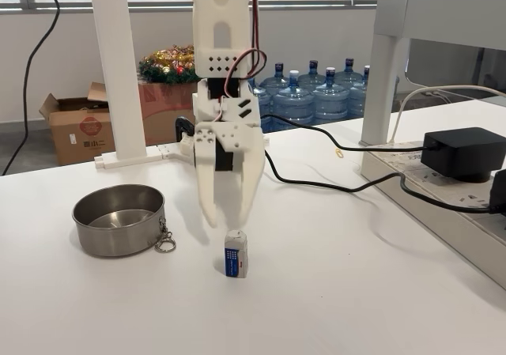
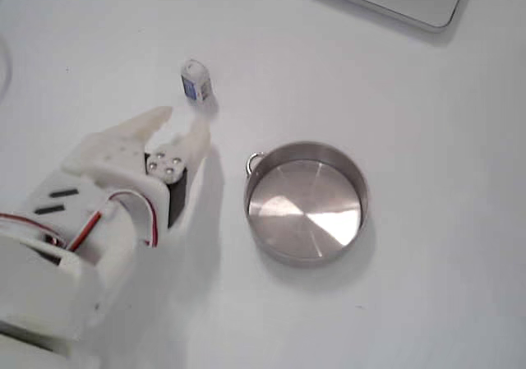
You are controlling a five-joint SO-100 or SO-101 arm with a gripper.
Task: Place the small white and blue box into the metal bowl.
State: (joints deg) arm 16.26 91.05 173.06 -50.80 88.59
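- Claw [image 1: 224, 215] white, pointing down at the table [image 1: 332, 292]; in a fixed view its 2 fingertips [image 1: 212, 213] sit close together with a narrow gap between them
- In the other fixed view, from above, the claw [image 2: 182, 121] shows its 2 tips spread apart, empty between them: claw is open, gripping nothing
- Small white and blue box [image 1: 236, 254] stands upright on the table just below and slightly right of the fingertips in that view, not touching them; blue panel faces the camera
- From above, the box [image 2: 196, 81] lies just beyond the fingertips, apart from them
- Metal bowl [image 1: 118, 220] sits left of the claw in the front view, nothing inside; clip ring [image 1: 165, 243] hangs at its rim on the side toward the claw
- From above, the bowl [image 2: 306, 203] sits right of the claw, well apart from the box
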